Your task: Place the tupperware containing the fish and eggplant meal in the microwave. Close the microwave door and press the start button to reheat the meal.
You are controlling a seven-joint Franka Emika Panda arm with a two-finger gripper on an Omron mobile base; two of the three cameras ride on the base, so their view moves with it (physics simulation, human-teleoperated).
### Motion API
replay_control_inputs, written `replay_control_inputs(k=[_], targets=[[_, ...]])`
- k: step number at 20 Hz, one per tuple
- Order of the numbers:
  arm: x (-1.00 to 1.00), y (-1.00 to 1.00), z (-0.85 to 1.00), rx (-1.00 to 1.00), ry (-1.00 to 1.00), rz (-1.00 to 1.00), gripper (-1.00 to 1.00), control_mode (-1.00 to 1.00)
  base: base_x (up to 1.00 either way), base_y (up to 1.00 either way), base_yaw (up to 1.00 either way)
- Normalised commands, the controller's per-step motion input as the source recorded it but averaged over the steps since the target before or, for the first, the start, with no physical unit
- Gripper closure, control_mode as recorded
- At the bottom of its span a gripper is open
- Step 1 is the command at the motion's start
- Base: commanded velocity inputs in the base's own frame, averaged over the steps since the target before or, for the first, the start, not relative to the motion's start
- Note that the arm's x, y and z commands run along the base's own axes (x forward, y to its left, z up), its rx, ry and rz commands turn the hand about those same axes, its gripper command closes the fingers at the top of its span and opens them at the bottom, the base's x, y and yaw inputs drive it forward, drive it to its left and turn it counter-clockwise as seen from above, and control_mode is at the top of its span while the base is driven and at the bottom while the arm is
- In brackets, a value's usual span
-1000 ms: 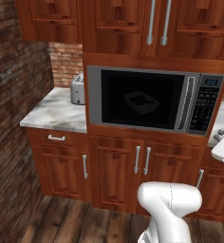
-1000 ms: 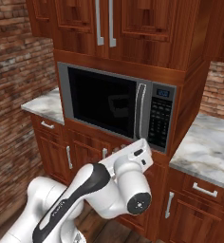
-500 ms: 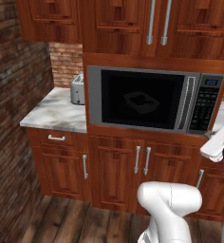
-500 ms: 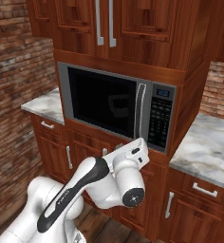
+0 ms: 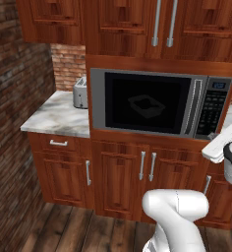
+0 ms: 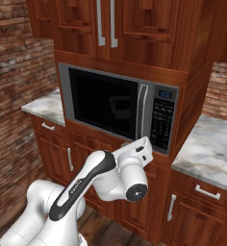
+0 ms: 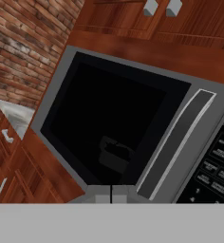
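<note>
- Red brick wall fills the left side of the left base view.
- Reddish wood upper cabinets with silver handles run across the top.
- Marble countertop sits at centre left, above lower cabinets.
- Dark plank floor at the bottom.

The microwave is grey, and the microwave door has a big black window. The keypad is black with a little blue display. The cabinets are red-brown wood. The desk is white-and-grey marble. The wall is red brick. The toaster is silver.
</note>
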Motion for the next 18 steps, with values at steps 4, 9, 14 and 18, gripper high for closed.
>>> replay_control_inputs(k=[4,9,14,18], targets=[[0.09,-0.28,-0.03,0.0,0.0,0.0,1.0,-1.0,0.0,0.0,0.0],[0.08,-0.17,-0.1,0.0,0.0,0.0,1.0,-1.0,0.0,0.0,0.0],[0.14,-0.01,-0.21,-0.02,0.0,-0.01,1.0,-1.0,0.0,0.0,0.0],[0.2,0.0,-0.22,-0.06,0.0,-0.06,1.0,-1.0,0.0,0.0,0.0]])
